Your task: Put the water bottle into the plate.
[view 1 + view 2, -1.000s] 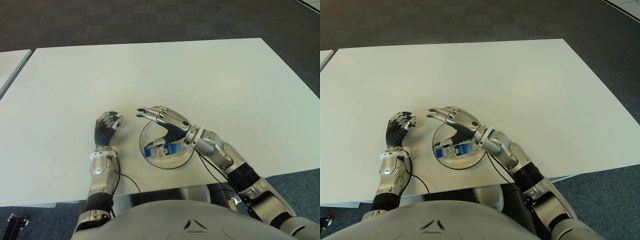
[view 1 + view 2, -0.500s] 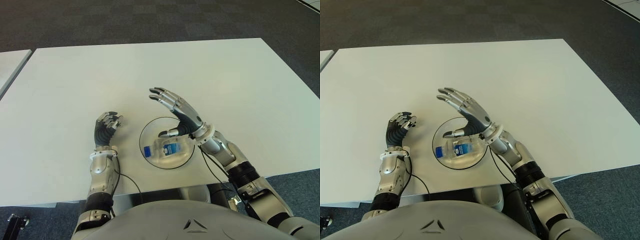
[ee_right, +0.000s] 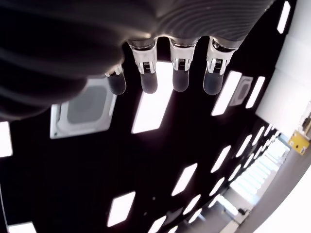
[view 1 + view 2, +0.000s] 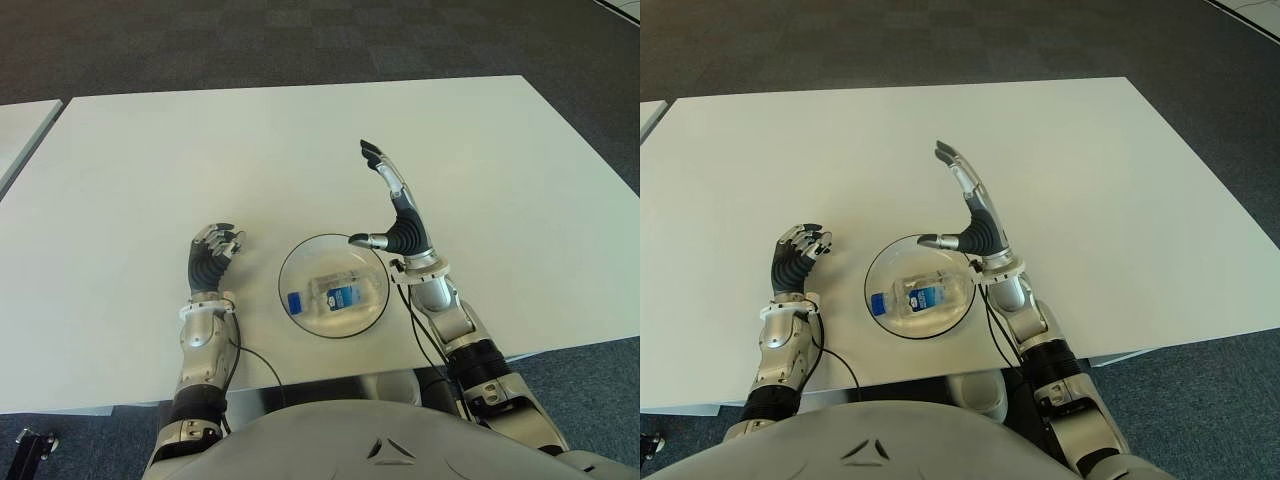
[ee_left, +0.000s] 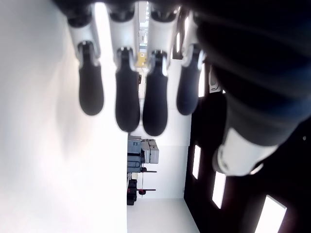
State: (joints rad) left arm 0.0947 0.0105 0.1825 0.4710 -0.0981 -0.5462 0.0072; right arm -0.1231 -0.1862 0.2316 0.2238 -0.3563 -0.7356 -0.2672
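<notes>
While the water bottle (image 4: 332, 296) lies on its side in the glass plate (image 4: 292, 268), right hand (image 4: 398, 210) splayed, empty above bench (image 4: 480, 170); left hand (image 4: 212, 255) curled, idle; bottle likely light, slick, best gripped mid-body

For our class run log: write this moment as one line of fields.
bottle: lying in plate | right hand: open, raised beside plate, holding nothing | left hand: curled, left of plate | table

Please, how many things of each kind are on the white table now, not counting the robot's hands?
Bottle: 1, lying in the plate
Plate: 1
Total: 2
</notes>
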